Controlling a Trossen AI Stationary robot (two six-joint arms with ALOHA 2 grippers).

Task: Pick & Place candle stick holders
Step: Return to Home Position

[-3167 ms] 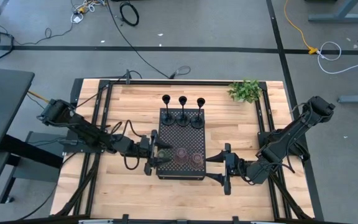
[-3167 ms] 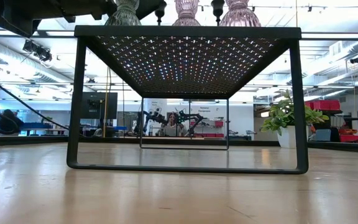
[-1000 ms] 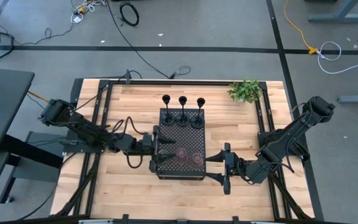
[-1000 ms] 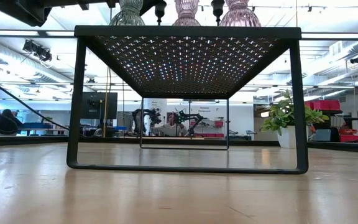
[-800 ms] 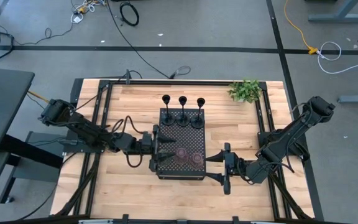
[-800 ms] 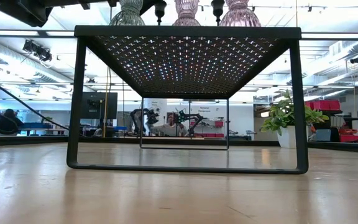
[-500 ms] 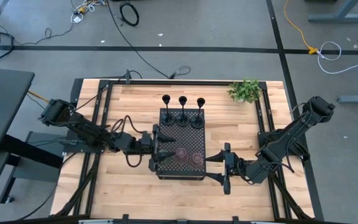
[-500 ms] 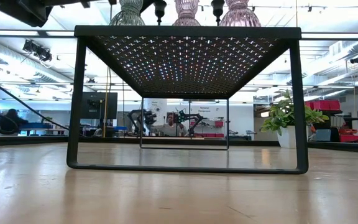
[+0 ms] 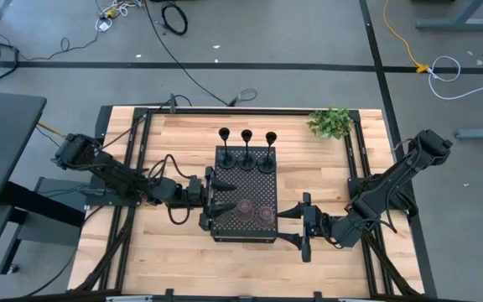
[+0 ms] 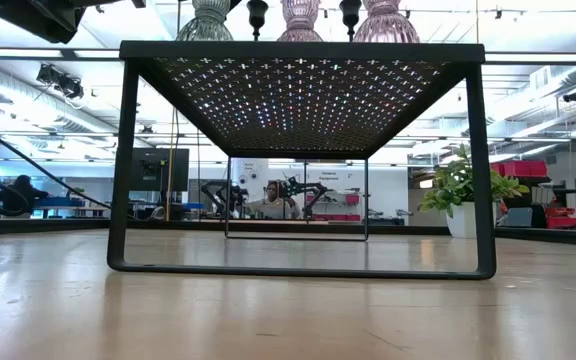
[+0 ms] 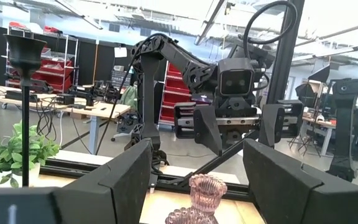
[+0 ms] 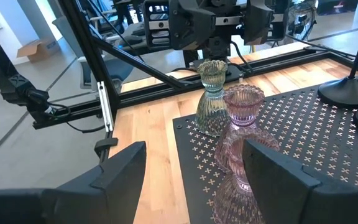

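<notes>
The black perforated tray (image 9: pixel 246 180) carries the candle stick holders. Three slim black stems (image 9: pixel 246 137) stand along its far edge. Two pink glass holders (image 9: pixel 254 210) and the olive-green holder (image 12: pixel 213 93) stand upright on their bases near its near edge. My left gripper (image 9: pixel 215 200) is open at the tray's left edge. Its fingers stand apart by the green holder and touch nothing. My right gripper (image 9: pixel 303 226) hangs open off the tray's near right corner, facing the glass holders (image 12: pixel 244 106).
A small leafy plant (image 9: pixel 331 122) sits at the table's far right corner. The tray stands on tall legs (image 10: pixel 118 170) above the wooden tabletop. Bare wood lies to the left, right and near side of the tray. A person sits far off in the room behind.
</notes>
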